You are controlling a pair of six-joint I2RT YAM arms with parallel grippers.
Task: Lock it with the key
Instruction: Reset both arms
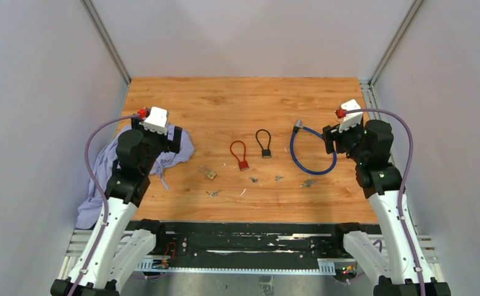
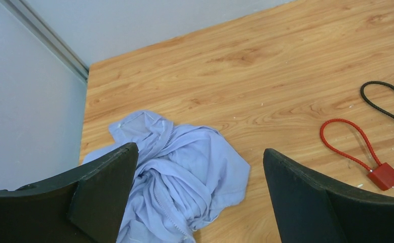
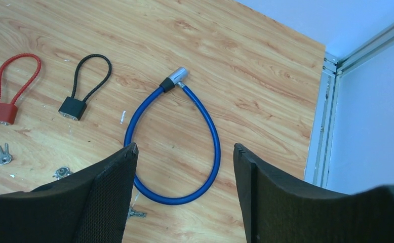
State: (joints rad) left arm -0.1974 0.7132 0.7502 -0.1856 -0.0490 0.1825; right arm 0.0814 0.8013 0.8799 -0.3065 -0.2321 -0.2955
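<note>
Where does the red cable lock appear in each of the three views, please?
Top external: the red cable lock lies mid-table, just left of the black cable lock.
Left wrist: the red cable lock sits at the right edge, below the black cable lock.
Right wrist: the red cable lock sits at the far left, with the black cable lock to its right.
Shared landmark: the black cable lock beside it.

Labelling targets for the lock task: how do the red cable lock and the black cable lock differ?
Colour: the red cable lock has a red cord and body; the black cable lock is all black.
Position: red lies left of black and closer to the robot.
Pose: red is tilted, loop leaning left; black runs nearly straight.
Shared: both lie flat, a cord looped into a small block body, untouched.
</note>
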